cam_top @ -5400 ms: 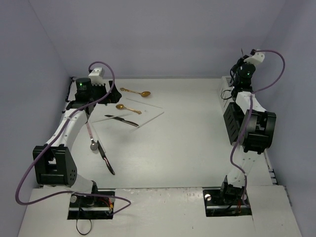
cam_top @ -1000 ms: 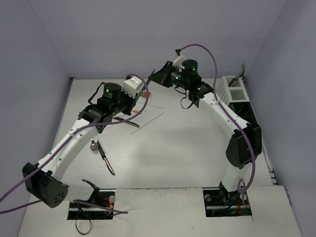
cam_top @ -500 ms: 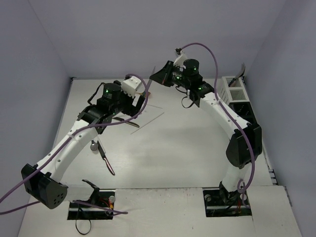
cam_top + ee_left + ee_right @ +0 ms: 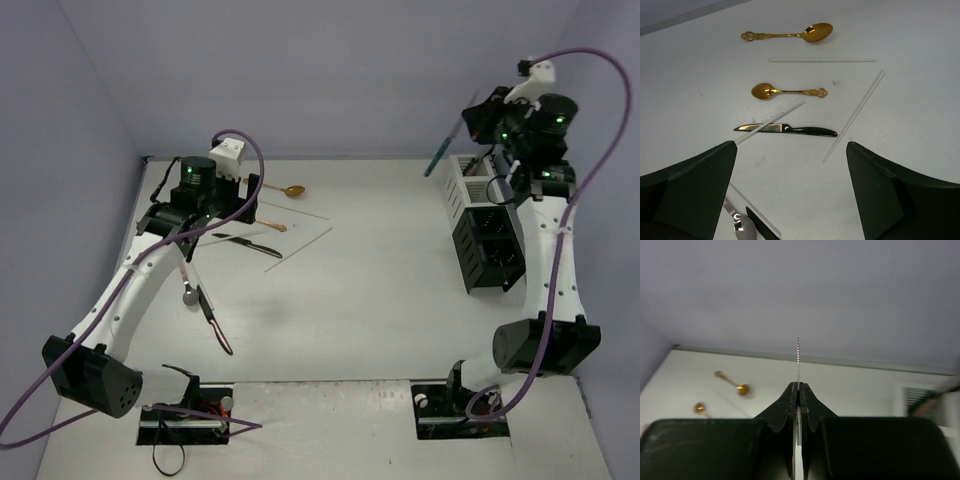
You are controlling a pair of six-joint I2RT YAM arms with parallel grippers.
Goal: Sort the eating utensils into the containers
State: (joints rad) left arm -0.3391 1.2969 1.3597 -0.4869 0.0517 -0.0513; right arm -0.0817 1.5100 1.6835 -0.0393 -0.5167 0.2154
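My right gripper (image 4: 478,116) is raised at the back right and shut on the teal-handled piece (image 4: 441,155), which slants down-left just above the white container (image 4: 468,186). In the right wrist view the piece shows as a thin serrated edge (image 4: 798,357) rising from the closed fingertips (image 4: 791,395). The black container (image 4: 490,247) stands in front of the white one. My left gripper (image 4: 795,192) hangs open over two gold spoons (image 4: 790,34) (image 4: 787,92), a black-handled knife (image 4: 790,129) and pale chopsticks (image 4: 856,114), holding nothing.
A pink-handled silver spoon (image 4: 185,282) and a second black-handled knife (image 4: 214,326) lie near the left arm. The grey walls stand close behind and beside both containers. Purple cables loop over both arms.
The right arm has swung from the middle back of the table to above the containers, carrying the teal-handled piece. The left gripper has opened and drawn back to the left.
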